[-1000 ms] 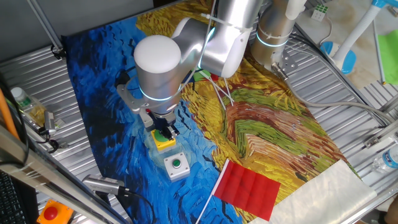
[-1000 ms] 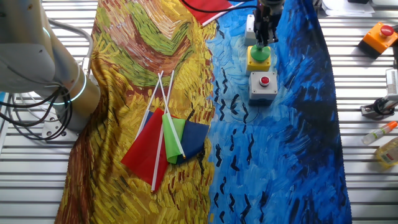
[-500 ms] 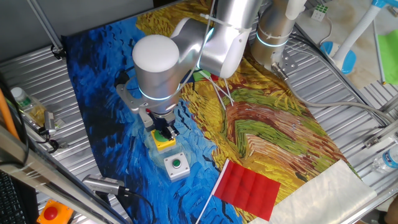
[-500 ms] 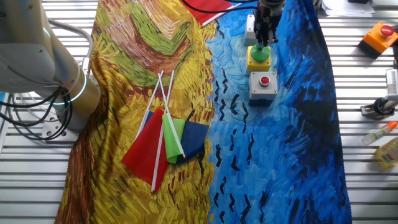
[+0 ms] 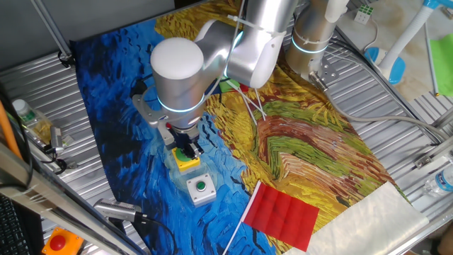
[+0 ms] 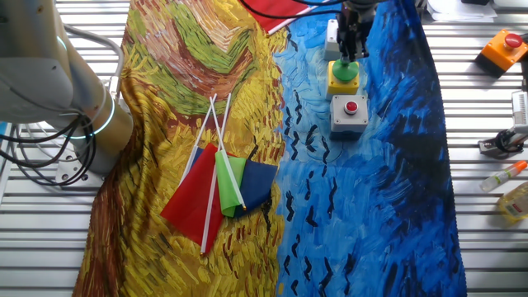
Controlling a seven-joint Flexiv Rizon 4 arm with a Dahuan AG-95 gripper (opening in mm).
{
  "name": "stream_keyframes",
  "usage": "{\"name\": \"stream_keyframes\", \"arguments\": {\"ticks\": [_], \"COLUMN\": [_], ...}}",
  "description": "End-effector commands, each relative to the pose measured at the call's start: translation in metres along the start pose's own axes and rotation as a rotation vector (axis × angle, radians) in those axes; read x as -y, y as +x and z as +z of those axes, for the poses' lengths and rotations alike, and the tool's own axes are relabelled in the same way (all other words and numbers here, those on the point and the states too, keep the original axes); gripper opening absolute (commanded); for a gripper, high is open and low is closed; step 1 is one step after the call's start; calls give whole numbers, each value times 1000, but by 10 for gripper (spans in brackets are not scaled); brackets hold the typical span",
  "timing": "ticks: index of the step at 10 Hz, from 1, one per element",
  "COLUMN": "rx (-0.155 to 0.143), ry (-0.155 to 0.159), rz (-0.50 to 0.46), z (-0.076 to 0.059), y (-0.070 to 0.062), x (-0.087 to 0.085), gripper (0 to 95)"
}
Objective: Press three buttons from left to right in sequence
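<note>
Robotics lab bench: ribbed aluminium-slat table (image 6: 247, 276) draped with blue-yellow painting-print cloth (image 6: 363, 206), silver robot arm base (image 6: 49, 91) bolted beside the cloth, loose black cables (image 6: 37, 157) near that base.

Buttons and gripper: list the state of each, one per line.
Gripper: tip down on the yellow box's green button.
Yellow box: upright, under the gripper.
Red-button box: upright, untouched.
Green-button box: upright, untouched.
Flags: lying flat.

Three button boxes (image 6: 349, 114) in a row, on cloth (image 6: 371, 206)
</note>
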State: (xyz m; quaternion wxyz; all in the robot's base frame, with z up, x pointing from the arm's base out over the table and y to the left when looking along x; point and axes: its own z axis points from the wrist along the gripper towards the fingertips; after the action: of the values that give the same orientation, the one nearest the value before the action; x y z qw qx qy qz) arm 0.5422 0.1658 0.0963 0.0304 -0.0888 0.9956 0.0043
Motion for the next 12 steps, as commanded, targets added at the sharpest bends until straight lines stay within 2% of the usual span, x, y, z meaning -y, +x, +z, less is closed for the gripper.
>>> {"name": "stream_keyframes", "arguments": {"ticks": [1, 3, 7, 12], "rx": [0, -5, -7, -8], "ry": [-8, -8, -30, -30], "rz": [-5, -17, -44, -53], "z": [0, 0, 0, 0], "y": [0, 0, 0, 0], "x": [0, 0, 0, 0], "gripper": [0, 0, 0, 0]}}
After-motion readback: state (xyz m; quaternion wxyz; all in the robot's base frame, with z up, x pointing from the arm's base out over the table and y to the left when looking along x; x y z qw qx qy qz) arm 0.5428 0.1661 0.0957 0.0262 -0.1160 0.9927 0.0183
